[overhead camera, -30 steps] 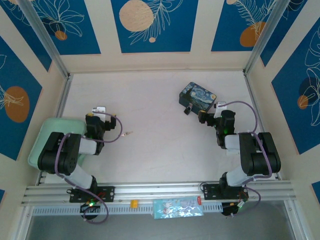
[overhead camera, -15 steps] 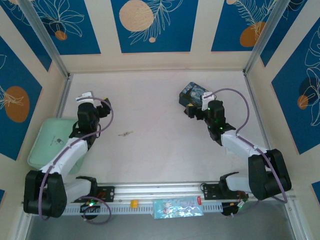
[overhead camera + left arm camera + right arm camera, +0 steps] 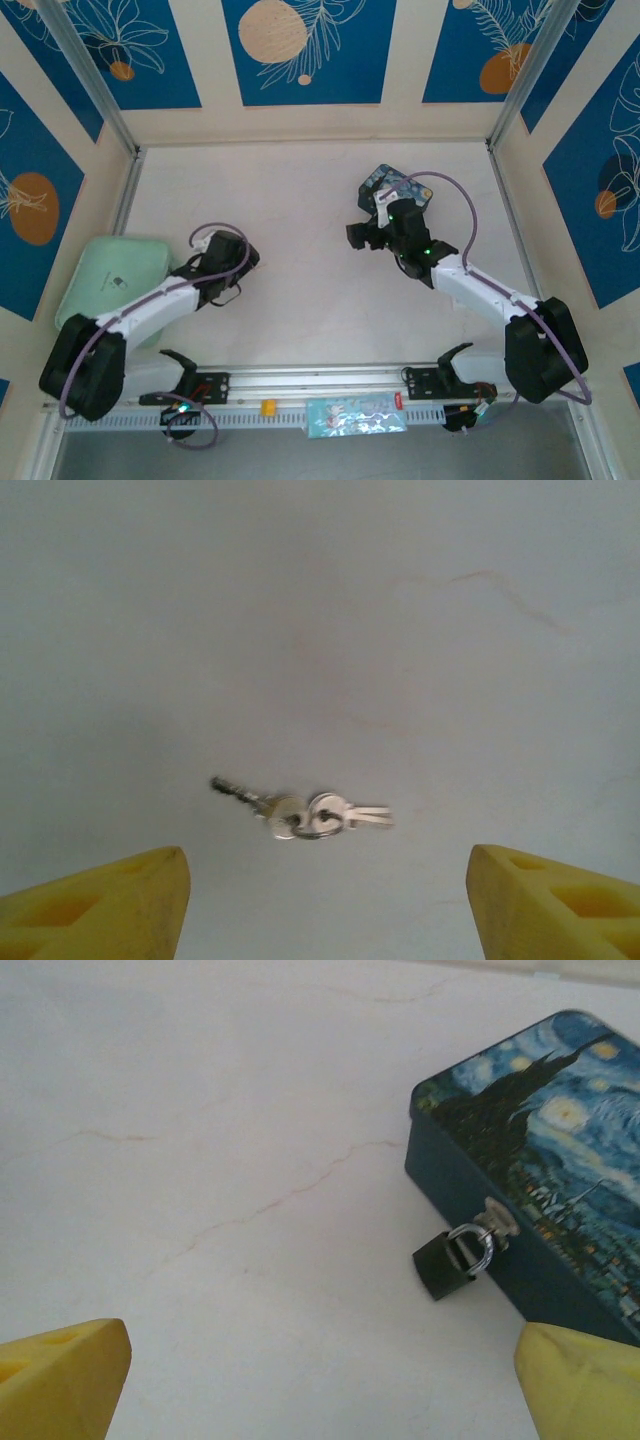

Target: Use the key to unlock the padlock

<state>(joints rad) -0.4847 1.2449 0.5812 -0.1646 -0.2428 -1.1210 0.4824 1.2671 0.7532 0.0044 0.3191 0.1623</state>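
Two small keys on a ring, the key (image 3: 300, 813), lie flat on the pale table just ahead of my left gripper (image 3: 325, 905). Its yellow fingers (image 3: 110, 905) stand wide apart on either side, open with nothing between them. The small black padlock (image 3: 450, 1263) hangs by its silver shackle from the hasp of the blue starry-night box (image 3: 540, 1180). It lies on the table ahead and to the right of my open right gripper (image 3: 320, 1385). From above, the left gripper (image 3: 245, 262) is mid-table on the left and the right gripper (image 3: 358, 236) is beside the box (image 3: 395, 182).
A mint-green tray (image 3: 105, 275) sits at the left edge beside the left arm. On the front rail lie a small yellow block (image 3: 267, 406) and a printed packet (image 3: 355, 415). Blue patterned walls close in the table on three sides.
The left arm has reached out to the right over the key, and its jaws have narrowed a little. The right gripper has moved left and up to the box's padlock side.
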